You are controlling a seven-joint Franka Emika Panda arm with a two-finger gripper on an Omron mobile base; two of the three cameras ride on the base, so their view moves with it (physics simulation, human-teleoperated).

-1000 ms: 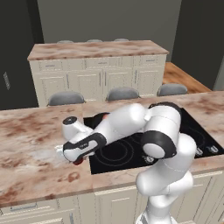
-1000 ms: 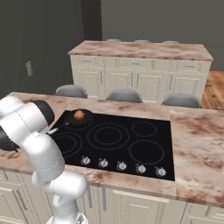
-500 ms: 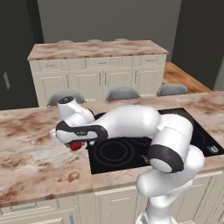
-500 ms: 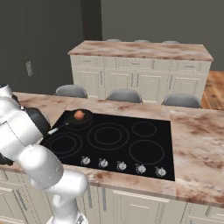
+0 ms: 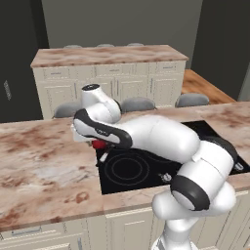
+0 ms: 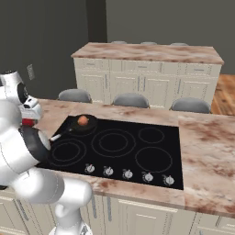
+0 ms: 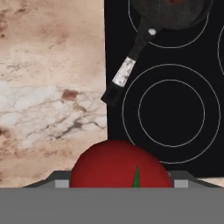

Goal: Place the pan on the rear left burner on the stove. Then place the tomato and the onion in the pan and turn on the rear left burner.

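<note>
You've got the tomato (image 7: 119, 165) clamped between the jaws of the gripper (image 7: 118, 183), sitting right at the hand, and from the left base camera a sliver of red peeks out under the wrist by the stove's (image 5: 128, 172) left edge. It looks lifted above the counter (image 7: 48, 105), near the front left ring.

Now carry it away from you toward the pan (image 6: 82, 123), which sits on the rear left burner (image 7: 173, 24) with its handle (image 7: 131, 65) angling back toward you and leftward. My advice: keep enough height to clear that handle and the rim, centre over the pan, come down low, then release so the tomato doesn't roll.

Inside the pan: the onion (image 6: 82, 120) already rests there, so aim beside it. The knobs (image 6: 128, 173) along the near edge come later, by my reckoning.
</note>
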